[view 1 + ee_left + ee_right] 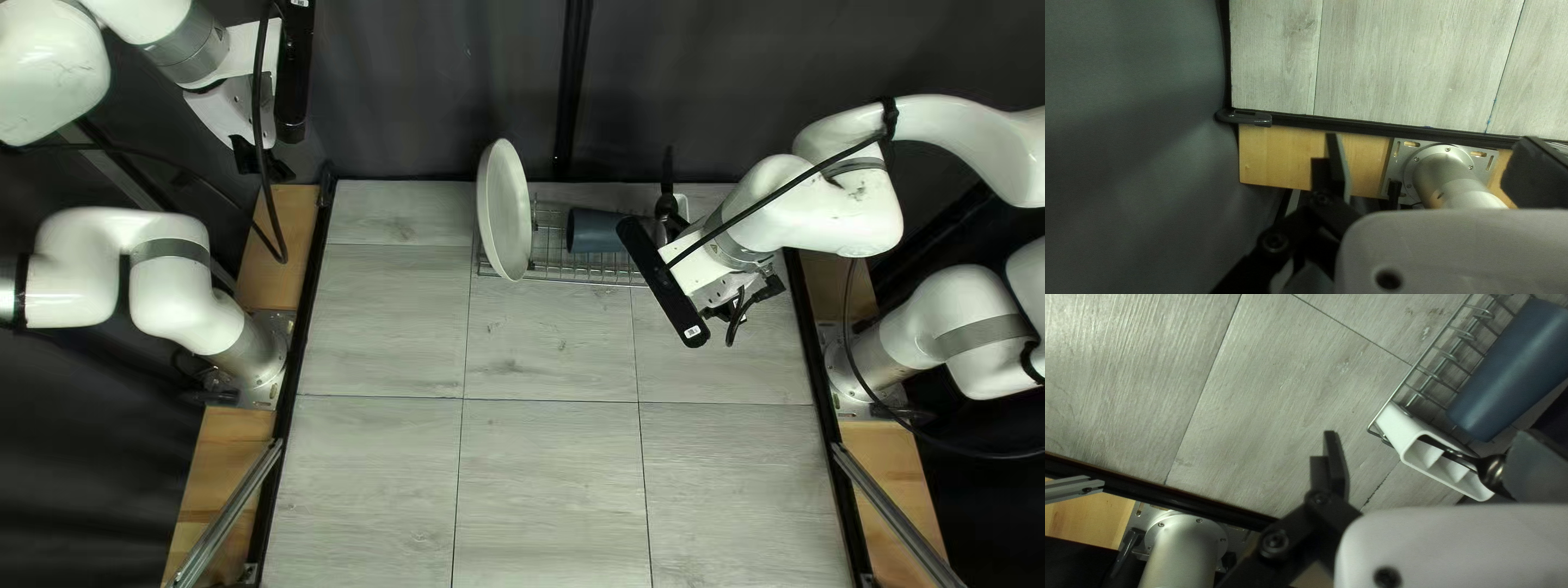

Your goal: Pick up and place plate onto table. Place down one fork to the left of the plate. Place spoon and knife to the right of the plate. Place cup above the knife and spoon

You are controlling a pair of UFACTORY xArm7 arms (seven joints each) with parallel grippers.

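The left hand (261,163) is open, and the open right hand (740,308) has utensils (1494,467), caddy (1400,433), cup (1513,370) and rack (1421,360) beside it.

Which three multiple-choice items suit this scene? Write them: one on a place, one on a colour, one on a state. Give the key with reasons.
1. In the top left view, the plate is at which part of the wire rack?
A) right end B) middle C) left end

2. What colour is the cup?
A) blue B) red C) yellow

3. The left gripper is:
A) shut on a fork B) open C) shut on the cup

Key:
1 C: the rack extends rightward from it.
2 A: its side shows blue.
3 B: its fingers stand apart, gripping nothing.
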